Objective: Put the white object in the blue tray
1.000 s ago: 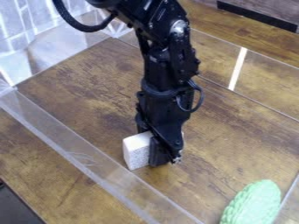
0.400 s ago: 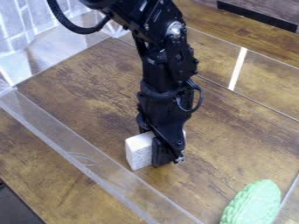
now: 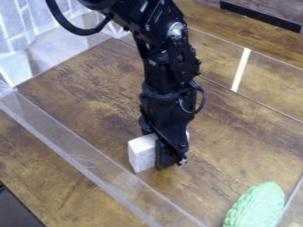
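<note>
The white object (image 3: 142,153) is a small speckled block standing on the wooden table (image 3: 83,97), near the clear front wall. My black gripper (image 3: 164,152) points straight down at it, with its jaws shut on the block's right part. That part is mostly hidden behind the fingers, and the left end shows. The block's base seems to rest on the table. The blue tray is out of view.
A bumpy green oval thing (image 3: 258,208) lies at the bottom right. A clear plastic wall (image 3: 71,146) runs along the front left of the table, just beside the block, and another clear panel (image 3: 243,69) stands at the back right.
</note>
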Motion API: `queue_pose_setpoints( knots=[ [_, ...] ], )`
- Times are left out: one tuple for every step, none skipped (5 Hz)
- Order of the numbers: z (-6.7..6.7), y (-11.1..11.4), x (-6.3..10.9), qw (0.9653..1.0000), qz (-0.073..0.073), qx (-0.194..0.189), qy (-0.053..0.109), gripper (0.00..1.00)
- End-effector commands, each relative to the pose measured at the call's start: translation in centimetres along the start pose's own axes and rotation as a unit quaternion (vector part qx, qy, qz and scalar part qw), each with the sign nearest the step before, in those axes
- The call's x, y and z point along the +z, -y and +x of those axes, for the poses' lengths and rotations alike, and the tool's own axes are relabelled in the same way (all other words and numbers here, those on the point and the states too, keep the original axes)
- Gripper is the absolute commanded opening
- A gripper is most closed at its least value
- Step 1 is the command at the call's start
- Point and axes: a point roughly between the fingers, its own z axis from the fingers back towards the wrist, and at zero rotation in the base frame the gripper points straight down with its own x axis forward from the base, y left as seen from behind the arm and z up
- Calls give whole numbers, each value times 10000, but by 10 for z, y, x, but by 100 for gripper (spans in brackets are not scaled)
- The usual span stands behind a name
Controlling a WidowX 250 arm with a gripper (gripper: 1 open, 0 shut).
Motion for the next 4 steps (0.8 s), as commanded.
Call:
queue_pose_setpoints(
  knots=[
    [8,-4,15,9994,90,51,335,0],
    [8,-3,16,9993,89,50,371,0],
    [9,-2,17,9991,89,50,406,0],
    [9,-1,18,9990,85,50,440,0]
  ],
)
